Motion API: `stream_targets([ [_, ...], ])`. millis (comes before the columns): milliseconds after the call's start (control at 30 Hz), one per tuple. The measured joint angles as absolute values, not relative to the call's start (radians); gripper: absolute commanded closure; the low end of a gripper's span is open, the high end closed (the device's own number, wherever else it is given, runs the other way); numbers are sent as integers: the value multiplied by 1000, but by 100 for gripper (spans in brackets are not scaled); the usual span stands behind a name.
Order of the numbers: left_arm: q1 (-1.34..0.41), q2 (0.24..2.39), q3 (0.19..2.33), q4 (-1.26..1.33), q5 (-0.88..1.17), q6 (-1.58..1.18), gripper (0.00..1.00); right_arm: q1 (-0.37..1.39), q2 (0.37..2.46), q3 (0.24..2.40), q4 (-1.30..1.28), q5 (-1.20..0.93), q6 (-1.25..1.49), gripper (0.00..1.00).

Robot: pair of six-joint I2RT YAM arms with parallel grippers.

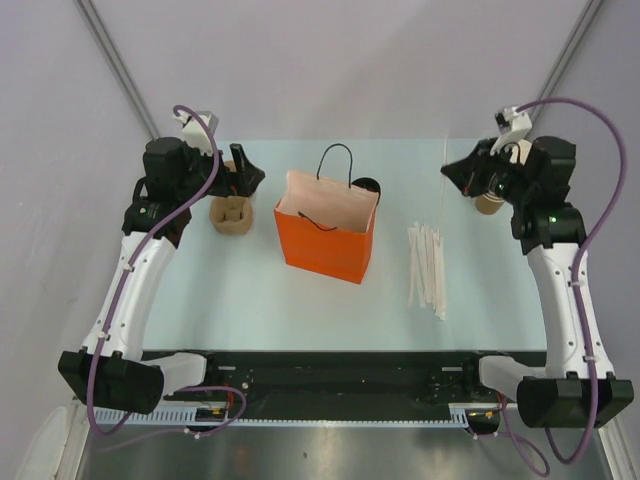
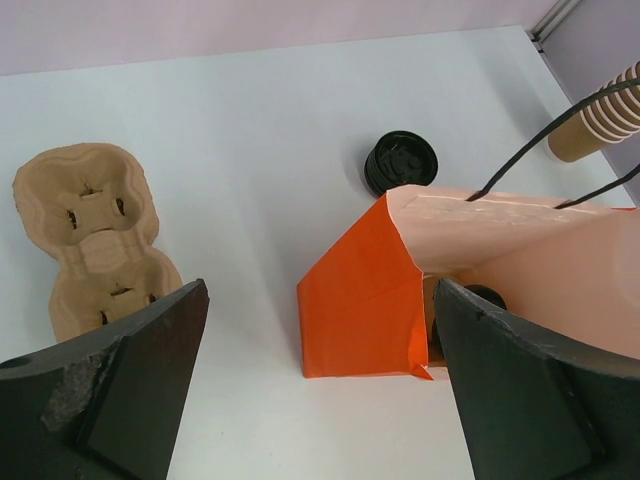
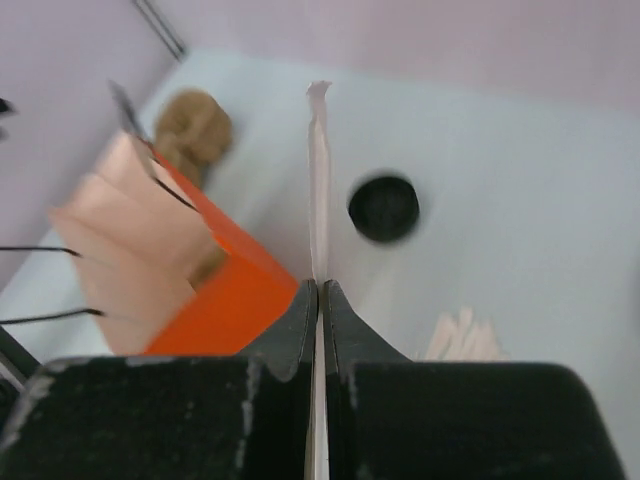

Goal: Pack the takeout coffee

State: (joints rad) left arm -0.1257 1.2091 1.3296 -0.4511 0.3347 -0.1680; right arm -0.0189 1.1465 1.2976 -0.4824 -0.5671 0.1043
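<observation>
so the right gripper [image 3: 318,292] was clamped shut on a thin white straw [image 3: 318,170] poking straight out ahead of it, the left gripper [image 2: 320,300] hung wide open, and the coffee [image 2: 485,297] looked (hard to tell) tucked inside the orange bag [image 1: 325,250], off to the right arm's left

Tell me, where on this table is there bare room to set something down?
The near strip in front of the orange bag is bare, as is the gap between bag and straws. The gap from bag to cup carrier is narrower. The far right corner is crowded around the cup stack.
</observation>
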Motion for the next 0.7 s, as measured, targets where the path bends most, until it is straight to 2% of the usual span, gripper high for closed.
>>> stream_targets([
  [133, -126, 1209, 1330, -451, 345, -169, 0, 45, 1136, 1449, -369, -622, 109, 100],
  [300, -126, 1208, 1330, -450, 347, -177, 1, 249, 1166, 1588, -266, -625, 67, 100],
  [433, -126, 1208, 1330, -450, 347, -180, 0, 387, 1226, 1631, -199, -605, 16, 100],
  [700, -126, 1196, 1330, -450, 348, -183, 0, 552, 1378, 1642, -129, -581, -67, 100],
])
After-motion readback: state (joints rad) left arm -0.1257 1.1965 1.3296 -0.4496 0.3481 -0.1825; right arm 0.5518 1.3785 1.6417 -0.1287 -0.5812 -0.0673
